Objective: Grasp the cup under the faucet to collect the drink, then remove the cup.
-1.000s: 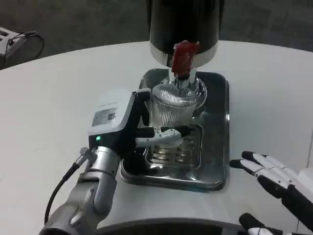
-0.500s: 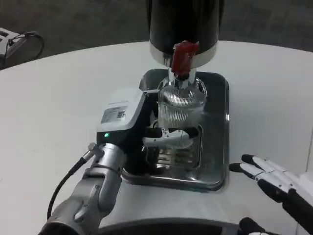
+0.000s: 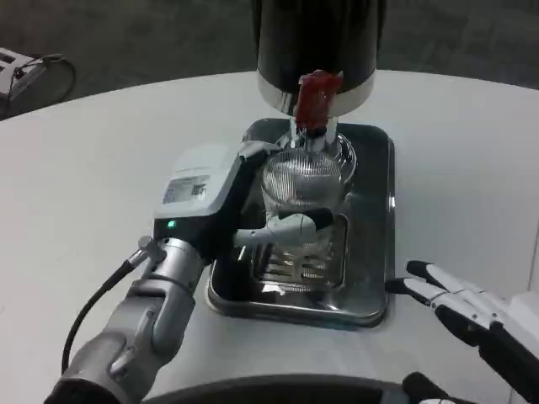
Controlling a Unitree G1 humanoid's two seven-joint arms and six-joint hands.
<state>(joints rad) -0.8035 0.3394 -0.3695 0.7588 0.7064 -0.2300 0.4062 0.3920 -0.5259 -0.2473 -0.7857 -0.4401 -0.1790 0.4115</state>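
Note:
A clear ribbed glass cup (image 3: 303, 195) stands on the metal drip tray (image 3: 375, 252), directly below the red faucet lever (image 3: 315, 99) of the black drink dispenser (image 3: 318, 42). My left hand (image 3: 221, 202) comes in from the left and is opening around the cup, one white finger curling across its lower front. My right hand (image 3: 472, 313) hovers at the lower right, off the tray's corner, fingers spread and holding nothing. I cannot tell whether liquid is in the cup.
The tray has a slotted grate (image 3: 299, 263) in front of the cup. A black cable (image 3: 97, 303) trails from my left forearm. At the far left edge lies a grey device with a cord (image 3: 21, 71). The round white table (image 3: 93, 177) spreads all around.
The left hand and cup shifted slightly right and then back left under the faucet. The right hand barely moved.

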